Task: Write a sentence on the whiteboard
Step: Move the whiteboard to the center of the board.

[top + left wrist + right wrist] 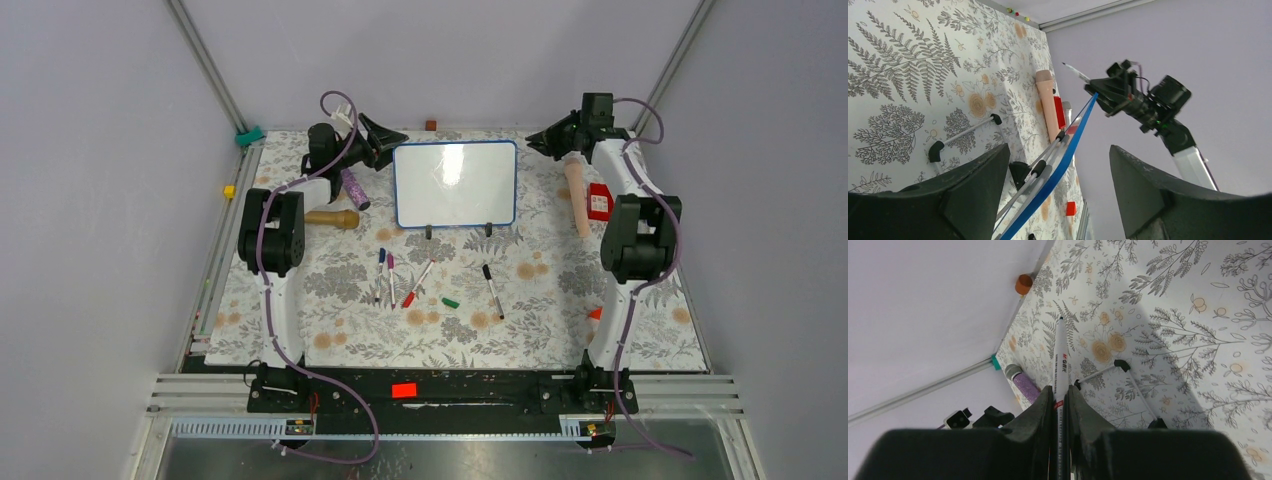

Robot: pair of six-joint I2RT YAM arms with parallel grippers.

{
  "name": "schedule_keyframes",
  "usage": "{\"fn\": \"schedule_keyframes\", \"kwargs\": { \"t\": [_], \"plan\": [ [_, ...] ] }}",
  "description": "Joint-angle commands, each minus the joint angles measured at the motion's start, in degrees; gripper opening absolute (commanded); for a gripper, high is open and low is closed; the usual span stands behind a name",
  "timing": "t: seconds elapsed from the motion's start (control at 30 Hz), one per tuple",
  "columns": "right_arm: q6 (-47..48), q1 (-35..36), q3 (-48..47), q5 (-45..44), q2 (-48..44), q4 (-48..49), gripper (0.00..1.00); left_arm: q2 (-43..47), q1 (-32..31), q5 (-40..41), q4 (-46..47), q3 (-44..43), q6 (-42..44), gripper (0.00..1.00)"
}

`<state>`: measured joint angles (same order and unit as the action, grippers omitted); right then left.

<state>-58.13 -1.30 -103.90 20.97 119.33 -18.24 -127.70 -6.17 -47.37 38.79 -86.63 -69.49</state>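
The whiteboard stands upright at the back middle of the table on two black clip feet. Its face is blank white with glare, and no sentence shows on it. My left gripper is at the board's upper left corner. In the left wrist view its jaws are open, with the board's blue edge running between the fingers and touching neither. My right gripper hovers off the board's upper right corner, shut on a white marker that points forward. From the left wrist I see that gripper and the marker's tip.
Several loose markers and a green cap lie in front of the board. A purple tube and a wooden handle sit to its left. A beige cylinder and a red box are to its right. A wire prop stands behind it.
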Motion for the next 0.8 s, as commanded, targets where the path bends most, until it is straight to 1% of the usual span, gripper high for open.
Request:
{"fn": "schedule_keyframes", "kwargs": {
  "t": [0.0,0.17,0.33,0.43,0.6,0.77],
  "plan": [
    [-5.0,-0.5,-5.8,5.6,4.2,4.1,0.00,0.8,-0.3,-2.4,4.6,0.2,-0.2,0.72],
    [-6.2,-0.6,-9.2,8.9,9.1,4.1,0.00,0.0,-0.5,-3.8,6.1,0.9,-1.0,0.67],
    [-5.8,-0.5,-12.8,15.1,13.6,2.6,0.00,-1.1,-0.6,-5.8,9.7,0.9,-2.9,0.55],
    [-5.0,-0.5,-10.9,15.8,13.1,2.3,0.00,-1.8,-0.6,-6.7,10.3,0.4,-3.5,0.49],
    [-5.0,-0.4,-7.9,17.5,12.1,3.6,0.00,-1.8,-0.6,-7.2,12.9,0.9,-4.2,0.46],
    [-5.2,0.2,-5.6,19.9,11.4,4.3,0.00,-0.9,-0.6,-8.2,13.3,2.2,-4.4,0.42]
  ]
}}
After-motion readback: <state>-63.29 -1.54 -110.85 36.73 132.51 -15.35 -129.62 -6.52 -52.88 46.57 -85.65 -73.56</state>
